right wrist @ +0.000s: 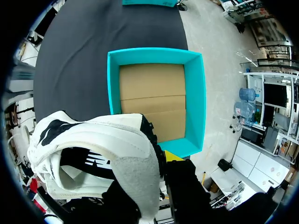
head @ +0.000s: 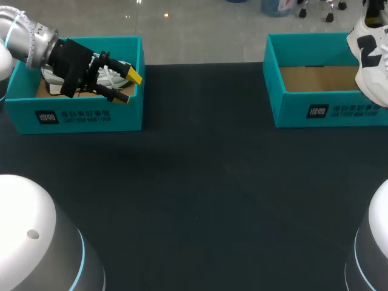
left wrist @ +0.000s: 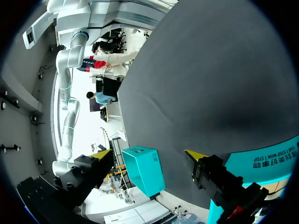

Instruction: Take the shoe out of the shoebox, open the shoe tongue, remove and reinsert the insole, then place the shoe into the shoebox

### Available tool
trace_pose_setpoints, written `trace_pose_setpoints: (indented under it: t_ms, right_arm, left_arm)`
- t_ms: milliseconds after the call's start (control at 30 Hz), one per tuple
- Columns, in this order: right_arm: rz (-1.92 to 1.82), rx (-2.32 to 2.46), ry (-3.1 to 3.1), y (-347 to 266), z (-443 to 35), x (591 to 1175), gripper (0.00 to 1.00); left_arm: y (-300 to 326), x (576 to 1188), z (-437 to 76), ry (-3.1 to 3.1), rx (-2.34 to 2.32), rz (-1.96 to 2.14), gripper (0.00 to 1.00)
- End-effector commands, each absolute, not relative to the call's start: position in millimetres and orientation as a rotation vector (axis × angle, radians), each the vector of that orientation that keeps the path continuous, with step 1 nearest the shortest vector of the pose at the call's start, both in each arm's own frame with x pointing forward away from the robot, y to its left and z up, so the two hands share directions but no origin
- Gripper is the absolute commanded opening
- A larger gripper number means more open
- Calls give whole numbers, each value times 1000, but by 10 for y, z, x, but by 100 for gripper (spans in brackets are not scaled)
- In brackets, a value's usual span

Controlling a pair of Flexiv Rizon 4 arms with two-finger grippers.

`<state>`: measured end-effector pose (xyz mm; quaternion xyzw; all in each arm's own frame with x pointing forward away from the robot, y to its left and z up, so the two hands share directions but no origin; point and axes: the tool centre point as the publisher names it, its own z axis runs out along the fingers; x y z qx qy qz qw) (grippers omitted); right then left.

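Right jaws clenched on the white shoe point(head: 371, 56) above the far-right corner shoebox point(head: 303, 110); left jaws gaping over a second shoe point(head: 113, 76) in the far-left corner box point(head: 85, 118).

Bright even light, soft faint shadows

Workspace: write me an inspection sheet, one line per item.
Surface: dark table, cloth-covered.
Job's things: held shoe hangs over the right shoebox, whose cardboard floor is bare; left shoebox holds a second shoe.
Clutter: nothing seen.
Grippers: left gripper open over the left shoebox; right gripper shut on the held shoe.
Cables: nothing seen.
Surroundings: nobody reaches over the table.
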<state>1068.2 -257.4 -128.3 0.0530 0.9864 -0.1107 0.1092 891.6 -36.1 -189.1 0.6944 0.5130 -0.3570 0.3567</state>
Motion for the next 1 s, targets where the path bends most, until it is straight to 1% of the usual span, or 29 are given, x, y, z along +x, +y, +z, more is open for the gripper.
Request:
trace_pose_setpoints:
  t_ms: [33,200,333,433,467,633,833,1000]
  right_arm:
    - [-312,227,2930,-2847,-1426,10730,0]
    - [-350,377,2938,-3070,-1548,10744,0]
    - [-347,580,2901,-3114,-1515,10764,0]
    - [-352,852,2847,-3195,-1528,10772,0]
    - [-365,1013,2812,-3233,-1531,10770,0]
    - [-248,1625,2584,-3337,-1513,10641,0]
    - [-235,2042,2252,-3261,-1456,10530,0]
    - [-248,2240,2059,-3188,-1429,10525,0]
  left_arm:
    - [-361,8909,-1885,1327,1796,-918,100]
    - [-361,8909,-1885,1327,1796,-918,100]
    - [-361,8909,-1885,1327,1796,-918,100]
    - [-361,8909,-1885,1327,1796,-918,100]
    - [-361,8909,-1885,1327,1796,-918,100]
    - [-361,8909,-1885,1327,1796,-918,100]
    - [-361,8909,-1885,1327,1796,-918,100]
    - [-361,8909,-1885,1327,1796,-918,100]
